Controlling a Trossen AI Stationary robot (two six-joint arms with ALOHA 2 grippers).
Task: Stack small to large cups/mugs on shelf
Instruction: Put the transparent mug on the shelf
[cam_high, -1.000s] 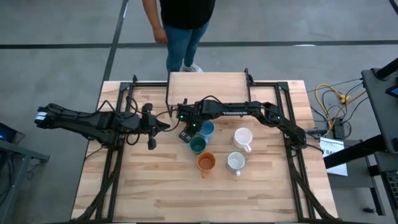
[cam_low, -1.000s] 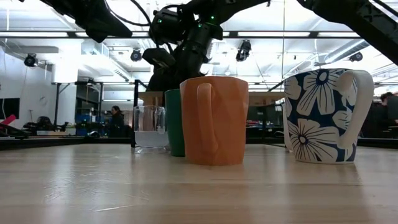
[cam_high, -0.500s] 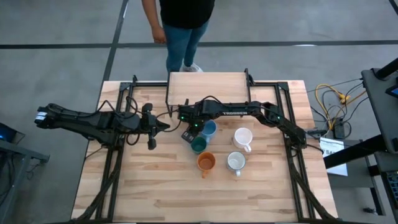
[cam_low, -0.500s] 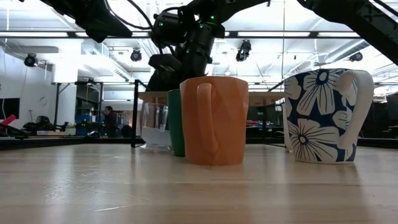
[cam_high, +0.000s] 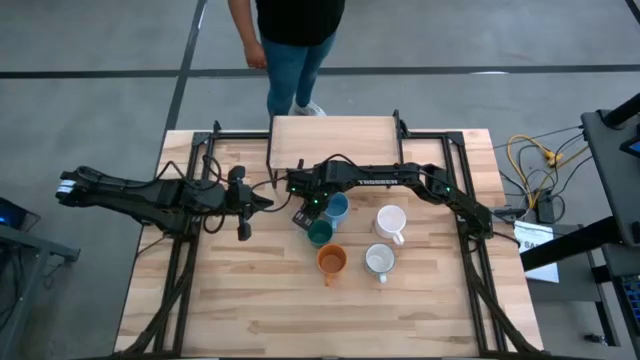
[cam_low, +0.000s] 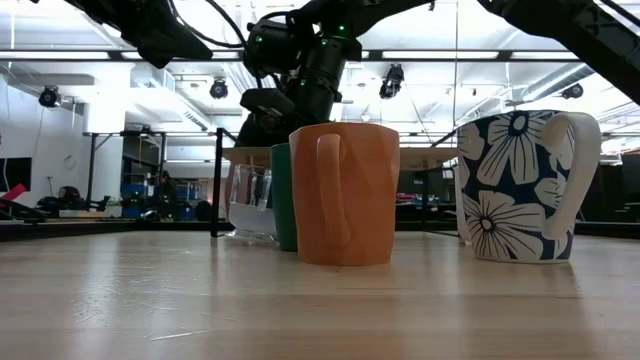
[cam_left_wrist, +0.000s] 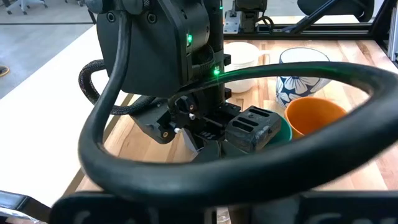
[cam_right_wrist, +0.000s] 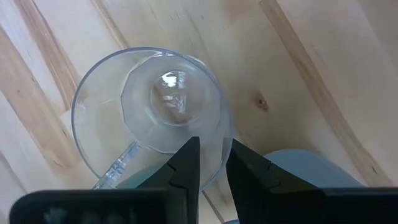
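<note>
Glass (cam_right_wrist: 149, 118): clear, slightly tilted on table, beside green cup (cam_high: 318, 233), near middle of table (cam_high: 250, 300).
R claw (cam_right_wrist: 210, 163): nearly closed, pinching glass rim, one finger inside, one outside.
L claw (cam_high: 268, 199): clenched, empty, left of the cups.
Writing: "TROSSEN" on arm.
Around: orange mug (cam_low: 344, 193), floral mug (cam_low: 520, 187), white mug (cam_high: 390, 223), blue mug (cam_high: 334, 207); shelf (cam_high: 335, 135) at far edge; person (cam_high: 290, 40) behind.

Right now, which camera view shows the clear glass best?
The right wrist view: it looks straight down into the clear glass, with the right end effector pinching its rim. The low view shows it tilted beside the green cup. The high and left wrist views hide it behind the arm.
</note>
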